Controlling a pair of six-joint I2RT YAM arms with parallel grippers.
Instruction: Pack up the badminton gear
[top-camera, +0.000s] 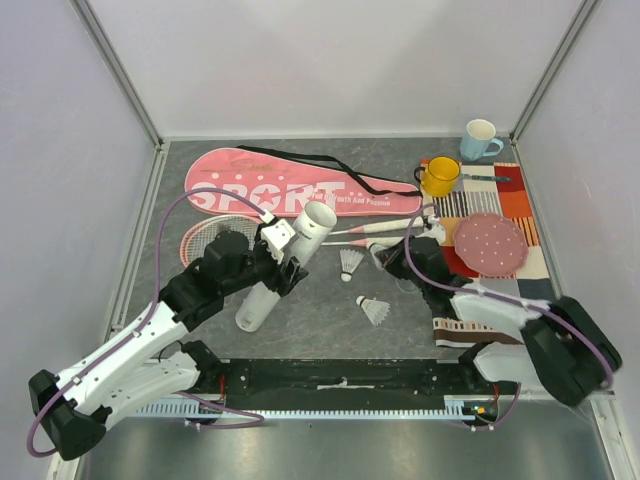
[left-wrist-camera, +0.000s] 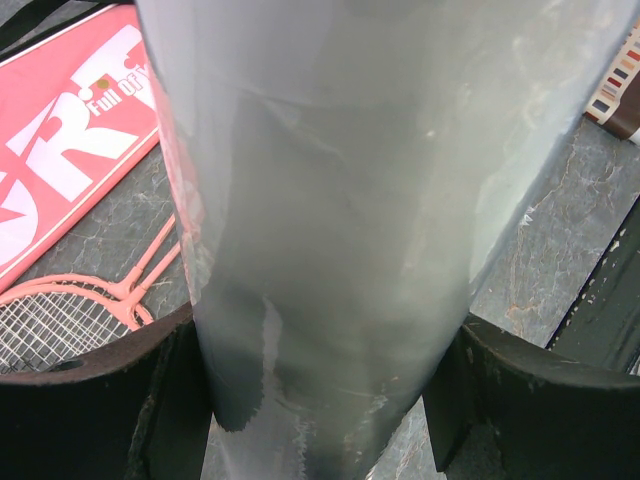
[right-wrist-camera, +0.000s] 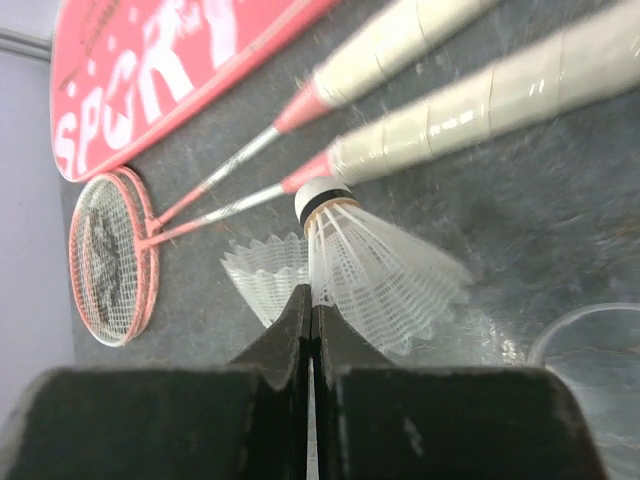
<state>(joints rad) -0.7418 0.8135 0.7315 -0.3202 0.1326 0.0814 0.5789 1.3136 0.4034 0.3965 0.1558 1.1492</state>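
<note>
A feather shuttlecock (right-wrist-camera: 372, 265) is pinched by its skirt between the pressed-together fingertips of the right gripper (right-wrist-camera: 311, 312), just beside the racket handles (right-wrist-camera: 470, 103). That arm is stretched low over the table. The white tube (top-camera: 258, 300) is clasped, tilted with its mouth raised, by the left gripper (top-camera: 282, 256), that arm's elbow bent.

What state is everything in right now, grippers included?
Left gripper: shut on tube.
Tube: held tilted, mouth open.
Right gripper: shut on shuttlecock.
Shuttlecock: pinched by its feathers.
Other shuttlecocks: loose on table.
Rackets: lying flat, outside bag.
Bag: lying flat; zip unclear.
Yellow cup, blue cup: upright.
</note>
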